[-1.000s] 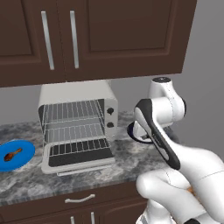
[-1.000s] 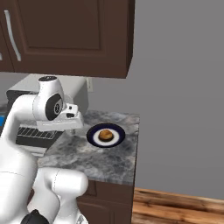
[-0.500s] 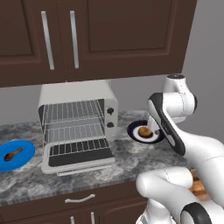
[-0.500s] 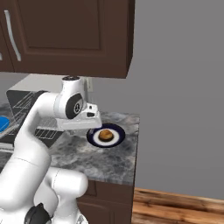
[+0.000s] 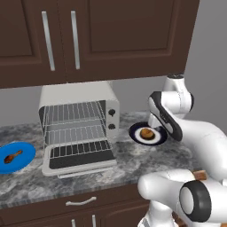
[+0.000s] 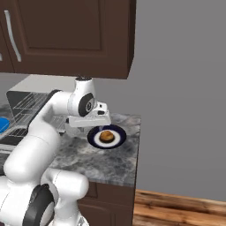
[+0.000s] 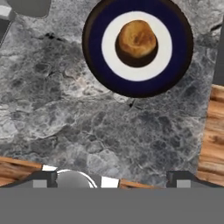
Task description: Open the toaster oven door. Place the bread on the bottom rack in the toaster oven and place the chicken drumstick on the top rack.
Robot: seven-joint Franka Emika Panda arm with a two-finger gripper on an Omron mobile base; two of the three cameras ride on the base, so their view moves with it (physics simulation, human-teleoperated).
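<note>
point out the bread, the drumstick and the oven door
bread (image 7: 137,38), hand view, top of the bun
chicken drumstick (image 5: 12,156), left base view, thick end
toaster oven door (image 5: 80,160), left base view, glass panel

**Arm pose: hand aloft, jaws wide**

The white arm rises from the base, bends at its dark elbow joint and reaches forward to the right side of the workspace. The wrist turns the hand downward, so the hand camera looks almost straight down. The gripper (image 7: 112,177) is spread wide, its two dark fingertips (image 7: 43,178) standing far apart at the bottom of the hand view. Nothing sits between the jaws; they touch nothing.
</note>
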